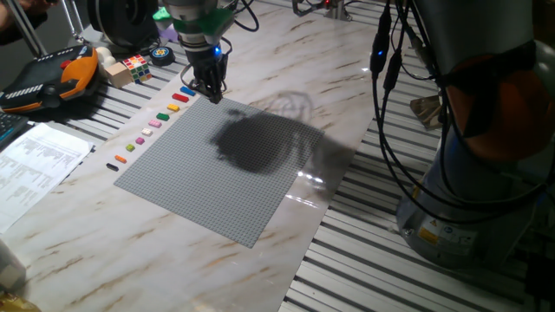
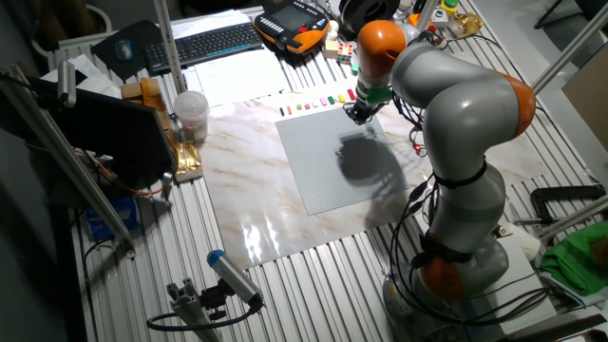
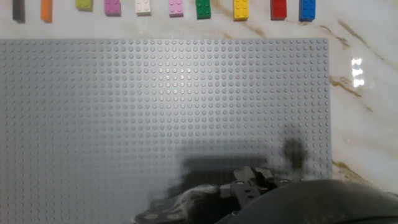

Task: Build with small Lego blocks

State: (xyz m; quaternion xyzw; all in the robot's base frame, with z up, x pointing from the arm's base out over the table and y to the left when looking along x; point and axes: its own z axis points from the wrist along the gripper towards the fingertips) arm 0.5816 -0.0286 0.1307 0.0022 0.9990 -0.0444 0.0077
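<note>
I had the gripper [image 1: 211, 89], its opening impossible to tell, hovering at the large grey studded baseplate's [image 1: 234, 165] far corner, judging the first pick among the small coloured plastic Lego blocks [image 3: 203, 8] came next.

The studded baseplate [image 3: 161, 106] is plain grey on a white marble tabletop [image 1: 78, 234] veined with brown. The small Lego blocks [image 3: 174, 7] run black, orange, lime, pink, white, pink, green, yellow, red, blue.
</note>
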